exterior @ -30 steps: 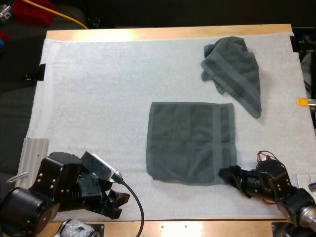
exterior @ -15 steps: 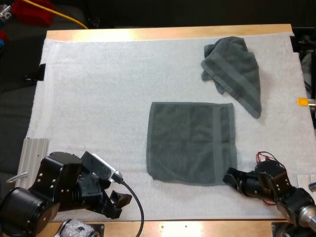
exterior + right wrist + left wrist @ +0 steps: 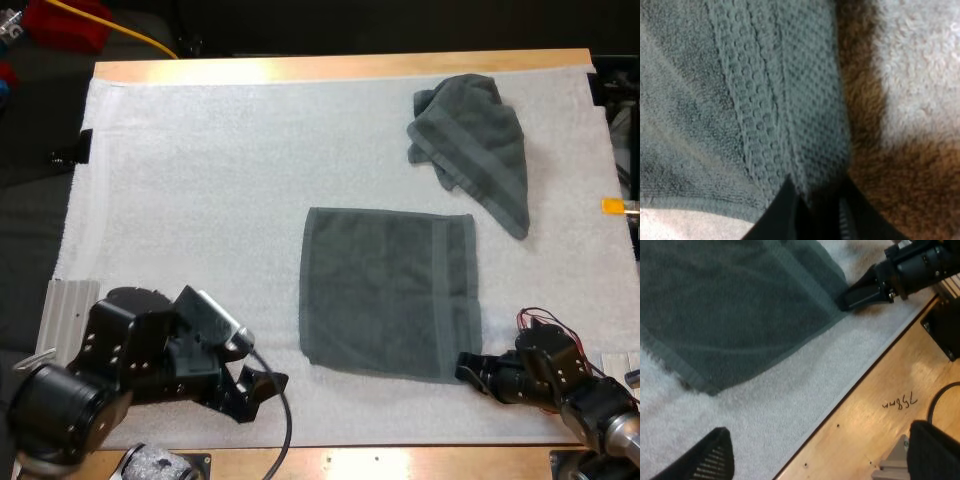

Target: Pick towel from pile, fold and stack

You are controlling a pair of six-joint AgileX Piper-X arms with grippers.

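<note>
- The flat towel (image 3: 388, 290) is lying spread on the white mat (image 3: 200, 200), and the crumpled towel (image 3: 480, 145) is sitting beyond its far right corner.
- The right gripper (image 3: 468, 366) is pinching the flat towel's near right corner, probably readying a fold.
- The left gripper (image 3: 262, 392) is hovering released just off the near left corner, apparently lining up the matching grab.

Right end effector (image 3: 815, 202) pinching towel (image 3: 740, 100) edge, white mat (image 3: 920, 60) beside

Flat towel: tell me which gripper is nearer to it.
Right. The right gripper is clamped on the flat towel's near right corner; the left gripper sits off its near left corner, apart from it.
</note>
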